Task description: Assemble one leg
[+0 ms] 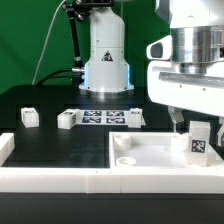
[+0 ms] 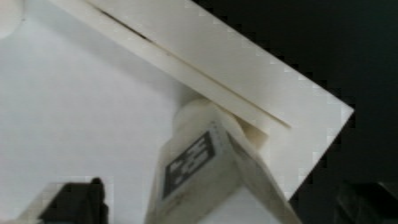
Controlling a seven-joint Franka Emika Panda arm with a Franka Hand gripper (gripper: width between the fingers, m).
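On the black worktop (image 1: 45, 140), the big white square piece (image 1: 150, 152) lies nearest the camera, with the claw (image 1: 190, 122) above its far right part, open over a tagged leg (image 1: 199, 141) standing upright on that piece, and three more legs (image 1: 68, 119) lie beyond it.

- Exterior view: bright, even light from above; white parts read close to blown out against the black table (image 1: 50, 135).
- The green backdrop (image 1: 30, 40) is evenly lit.
- Soft, short shadows sit under the small blocks.
- Wrist view: soft and blurry throughout, with the tag on the leg (image 2: 205, 165) smeared.
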